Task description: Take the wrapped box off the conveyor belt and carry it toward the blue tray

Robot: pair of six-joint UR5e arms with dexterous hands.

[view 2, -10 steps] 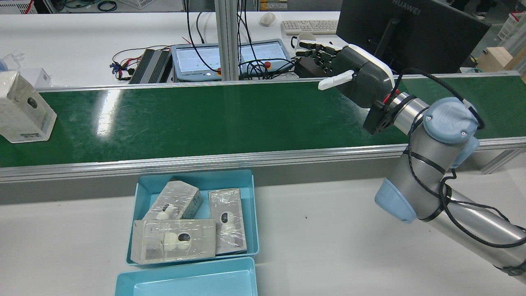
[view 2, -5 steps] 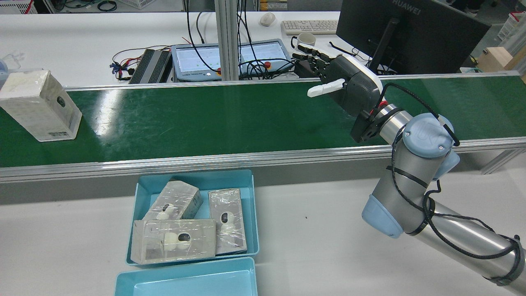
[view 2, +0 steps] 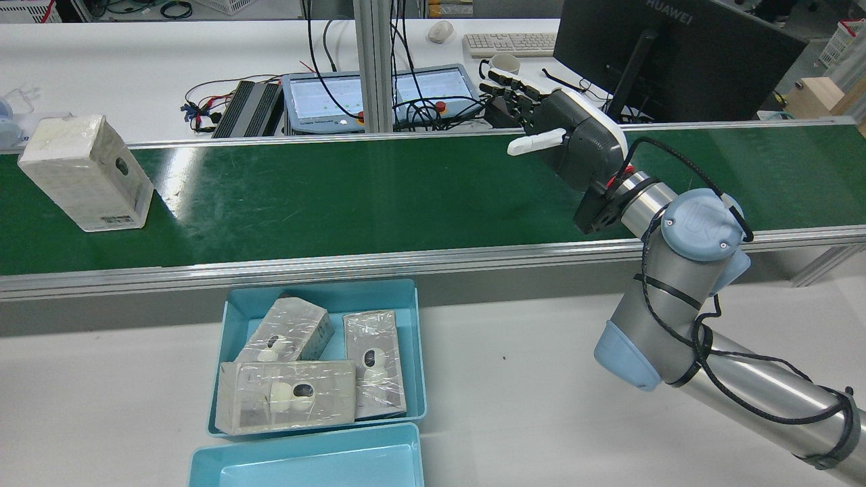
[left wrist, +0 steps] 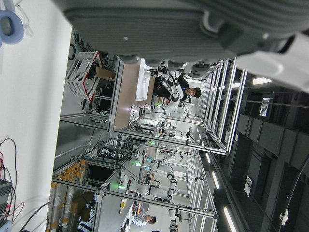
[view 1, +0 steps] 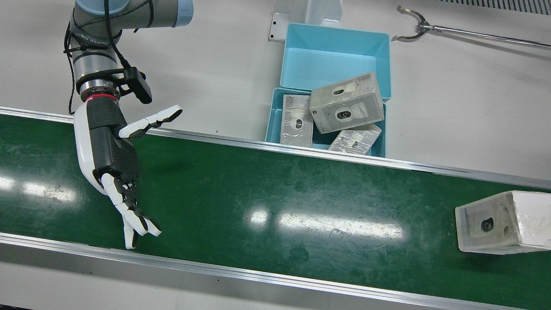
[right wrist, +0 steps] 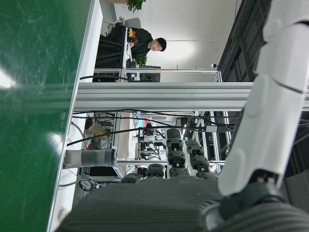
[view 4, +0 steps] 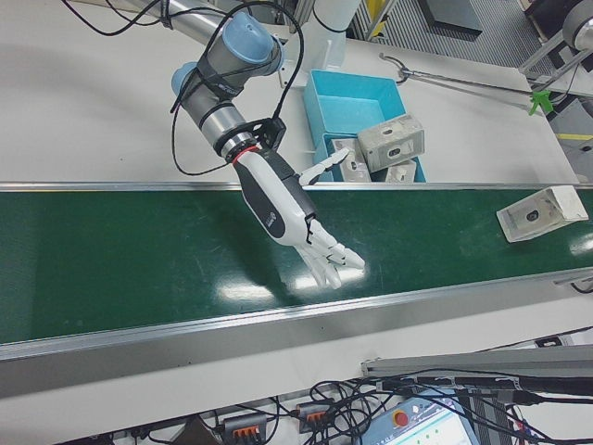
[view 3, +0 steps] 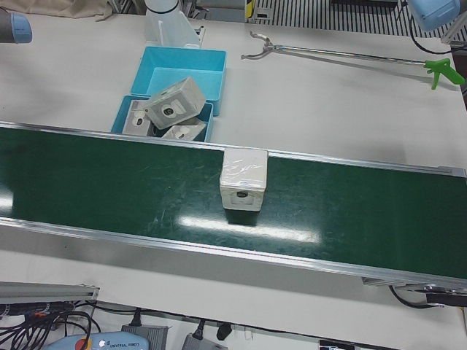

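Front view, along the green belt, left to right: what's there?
right hand, open with fingers spread over the belt → bare stretch of conveyor belt with light glare → wrapped box near the view's right edge.

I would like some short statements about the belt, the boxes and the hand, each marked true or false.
1. The right hand is open above the green belt and holds nothing. True.
2. The wrapped box on the belt lies between the fingers of the right hand. False: the box is far along the belt from the hand, with bare belt between them.
3. The blue tray next to the belt already holds three wrapped boxes. True.
4. The second blue tray is also full of boxes. False: its floor is bare.
5. A long grabber tool lies on the white table. True.
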